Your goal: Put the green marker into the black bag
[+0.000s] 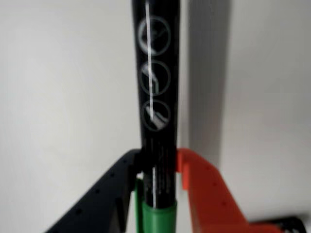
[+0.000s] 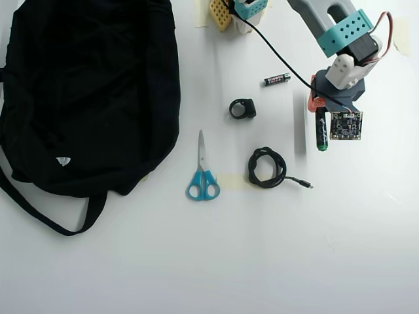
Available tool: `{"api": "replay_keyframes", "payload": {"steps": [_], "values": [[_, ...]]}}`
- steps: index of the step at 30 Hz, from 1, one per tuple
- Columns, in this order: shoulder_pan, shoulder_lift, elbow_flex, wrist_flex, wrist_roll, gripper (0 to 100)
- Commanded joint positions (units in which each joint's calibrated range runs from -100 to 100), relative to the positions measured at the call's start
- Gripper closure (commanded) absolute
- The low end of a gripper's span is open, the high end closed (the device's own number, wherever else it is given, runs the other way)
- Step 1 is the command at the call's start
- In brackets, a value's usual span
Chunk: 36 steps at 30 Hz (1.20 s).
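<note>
My jaws clamp the green marker (image 1: 156, 121) near its green end, at the worktop's (image 2: 275, 261) far right. Judged light, rigid, glossy: grip mid-barrel. The black bag (image 2: 85, 91) lies left.

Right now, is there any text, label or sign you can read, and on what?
No readable words.
Green marker: three round pictogram signs on the barrel; fine print below, blurred.
Battery: label too small.
Black bag: white tag, unreadable.
</note>
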State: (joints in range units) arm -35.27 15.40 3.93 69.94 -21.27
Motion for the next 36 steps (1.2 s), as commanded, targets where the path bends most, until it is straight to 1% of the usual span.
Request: {"api": "replay_keyframes", "payload": {"steps": [1, 15, 20, 24, 29, 36], "values": [[0.1, -6.7, -1.6, 0.8, 0.3, 98], [2.4, -24.5, -1.5, 2.4, 4.3, 98], [4.2, -28.9, -0.9, 2.3, 6.7, 98], [6.8, -33.6, 0.5, 2.3, 9.4, 98], [10.7, -40.7, 5.1, 2.3, 11.3, 98], [20.2, -52.9, 15.5, 1.6, 12.3, 98]]}}
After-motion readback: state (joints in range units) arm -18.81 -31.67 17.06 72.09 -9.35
